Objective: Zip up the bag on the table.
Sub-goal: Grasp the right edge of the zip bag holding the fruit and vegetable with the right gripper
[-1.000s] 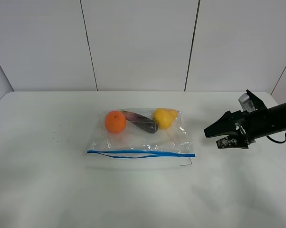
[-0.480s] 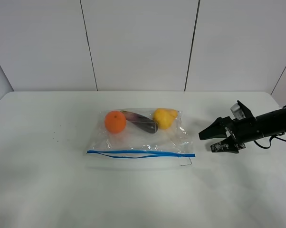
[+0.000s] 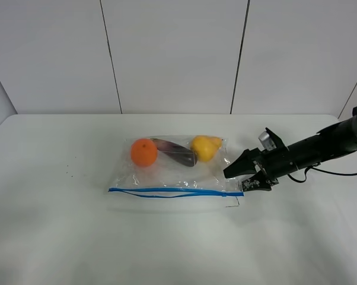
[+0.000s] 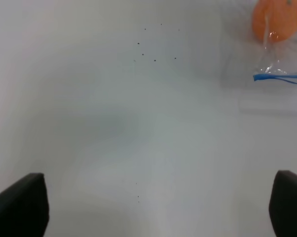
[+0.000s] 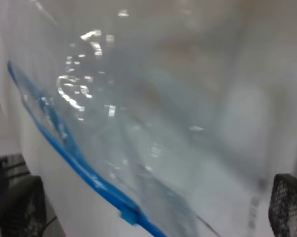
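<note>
The clear bag lies flat in the middle of the white table, holding an orange, a purple vegetable and a yellow fruit. Its blue zipper strip runs along the near edge, with the slider near the right end. My right gripper is open at the bag's right end, just beside the slider. The right wrist view shows the bag, the strip and the slider close up between the fingers. My left gripper is open over bare table.
The left wrist view shows the bag's left end, with the orange and the strip's tip. Small dark specks lie on the table left of the bag. A white panelled wall stands behind the table.
My right gripper has moved left and lower, from well right of the bag to the bag's right end by the zipper slider. The bag has not moved.
</note>
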You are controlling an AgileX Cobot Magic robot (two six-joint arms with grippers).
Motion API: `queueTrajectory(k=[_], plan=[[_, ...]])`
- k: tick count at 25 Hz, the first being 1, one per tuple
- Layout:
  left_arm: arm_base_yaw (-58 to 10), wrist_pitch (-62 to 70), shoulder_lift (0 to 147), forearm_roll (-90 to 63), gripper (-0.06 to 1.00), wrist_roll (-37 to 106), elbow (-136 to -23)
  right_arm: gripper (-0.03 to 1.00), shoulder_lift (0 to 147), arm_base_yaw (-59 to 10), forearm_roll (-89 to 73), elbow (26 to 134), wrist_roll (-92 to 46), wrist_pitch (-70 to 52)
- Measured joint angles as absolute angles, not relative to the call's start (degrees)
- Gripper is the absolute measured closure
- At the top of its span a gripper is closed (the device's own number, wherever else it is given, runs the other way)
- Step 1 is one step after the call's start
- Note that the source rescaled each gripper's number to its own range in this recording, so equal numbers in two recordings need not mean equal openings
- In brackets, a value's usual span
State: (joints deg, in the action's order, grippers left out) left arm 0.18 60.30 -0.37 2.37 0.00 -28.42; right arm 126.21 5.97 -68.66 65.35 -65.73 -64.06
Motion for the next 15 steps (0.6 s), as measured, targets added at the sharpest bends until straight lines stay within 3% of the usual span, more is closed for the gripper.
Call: queueTrajectory(k=[2, 4, 11, 15], plan=[[0.18, 60.3, -0.37, 2.37, -0.06, 0.0, -28.42, -0.01, 126.21, 5.34, -68.71, 65.42, -65.01, -64.06], [0.18, 60.3, -0.37, 2.37, -0.06, 0.0, -28.42, 0.08, 126.21, 5.34, -68.71, 65.42, -64.5, -64.17], [0.18, 60.3, -0.37, 2.37, -0.06, 0.0, -28.42, 0.58, 126.21, 5.34, -68.65, 65.42, -63.99, -64.83], [0.18, 60.3, -0.37, 2.37, -0.06, 0.3, -28.42, 0.65, 126.21, 5.34, -68.21, 65.42, -63.43, -65.16]])
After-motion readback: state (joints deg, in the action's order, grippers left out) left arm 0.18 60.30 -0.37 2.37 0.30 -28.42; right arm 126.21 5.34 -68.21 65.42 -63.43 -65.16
